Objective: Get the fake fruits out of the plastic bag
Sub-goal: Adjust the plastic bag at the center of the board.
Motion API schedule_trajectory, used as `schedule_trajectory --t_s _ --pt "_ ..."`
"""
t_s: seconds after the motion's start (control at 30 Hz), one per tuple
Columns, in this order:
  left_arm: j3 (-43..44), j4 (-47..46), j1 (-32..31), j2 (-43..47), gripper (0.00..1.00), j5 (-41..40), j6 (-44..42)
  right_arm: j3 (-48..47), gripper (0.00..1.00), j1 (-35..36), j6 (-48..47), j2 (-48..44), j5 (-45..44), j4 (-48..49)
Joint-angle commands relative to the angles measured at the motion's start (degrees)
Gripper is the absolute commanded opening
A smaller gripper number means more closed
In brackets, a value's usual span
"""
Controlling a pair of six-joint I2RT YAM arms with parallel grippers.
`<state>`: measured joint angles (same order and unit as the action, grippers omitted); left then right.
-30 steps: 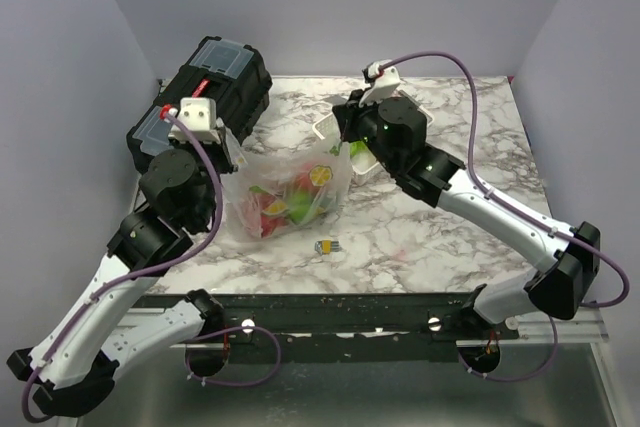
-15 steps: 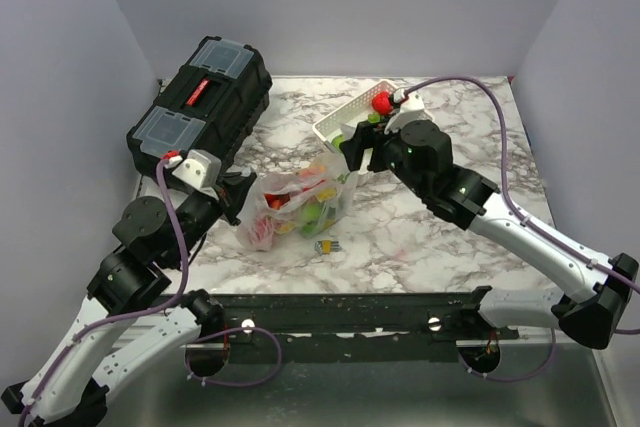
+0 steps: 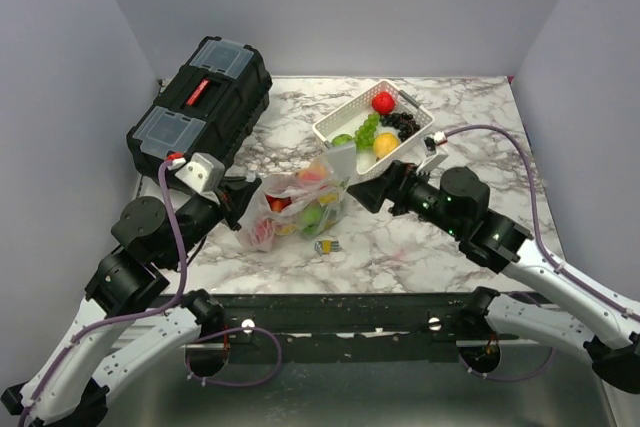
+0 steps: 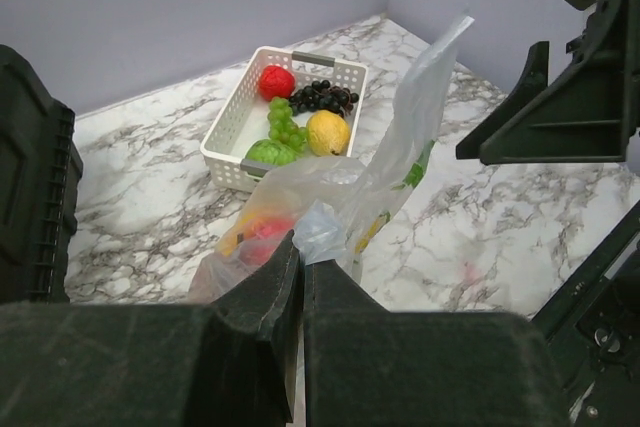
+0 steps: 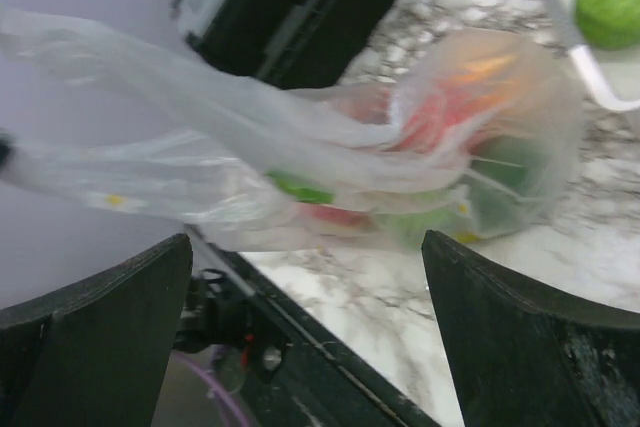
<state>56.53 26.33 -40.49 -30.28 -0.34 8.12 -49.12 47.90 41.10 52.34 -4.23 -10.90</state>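
The clear plastic bag [image 3: 300, 202] lies crumpled on the marble table between both arms. Fake fruits [image 3: 312, 215], red, green and yellow, show through it. My left gripper [image 3: 247, 203] is shut on a fold of the plastic bag [image 4: 322, 231] at its left end. My right gripper [image 3: 370, 191] stands open just right of the bag, with nothing between its fingers. In the right wrist view the plastic bag [image 5: 300, 147] stretches across ahead of the right gripper [image 5: 305, 239], and red and green fruits [image 5: 440, 122] sit in its far end.
A white slotted basket [image 3: 330, 127] behind the bag holds a red fruit [image 3: 383, 102], green and dark grapes, a yellow fruit and a green one. A black toolbox [image 3: 200, 97] stands at the back left. A small yellow object [image 3: 326, 246] lies near the front edge.
My right gripper opened over the basket, where a red fruit now lies, then swung back down to the bag's right side. My left arm came lower and nearer, still pinching the bag.
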Motion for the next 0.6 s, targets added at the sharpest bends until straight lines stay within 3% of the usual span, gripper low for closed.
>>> schedule_trajectory --t_s 0.0,0.13,0.27,0.47,0.57 --pt "-1.23 0.19 0.3 0.91 0.0 1.86 3.01 6.22 1.0 0.0 9.98 -1.34 11.94 14.09" --pt "-1.77 1.02 0.12 0.41 0.0 2.9 7.08 11.42 1.0 1.98 19.26 1.9 14.78 25.26" --pt "-2.92 0.87 -0.36 0.74 0.0 1.93 10.32 13.89 1.0 5.77 28.19 6.02 6.92 30.91" --pt "-3.01 0.46 -0.34 1.88 0.0 3.41 11.04 10.83 0.99 7.72 31.12 13.62 -0.07 26.37" --pt "-2.82 0.74 -0.29 2.49 0.0 3.73 10.82 10.79 0.93 8.68 31.82 16.7 -3.28 27.24"
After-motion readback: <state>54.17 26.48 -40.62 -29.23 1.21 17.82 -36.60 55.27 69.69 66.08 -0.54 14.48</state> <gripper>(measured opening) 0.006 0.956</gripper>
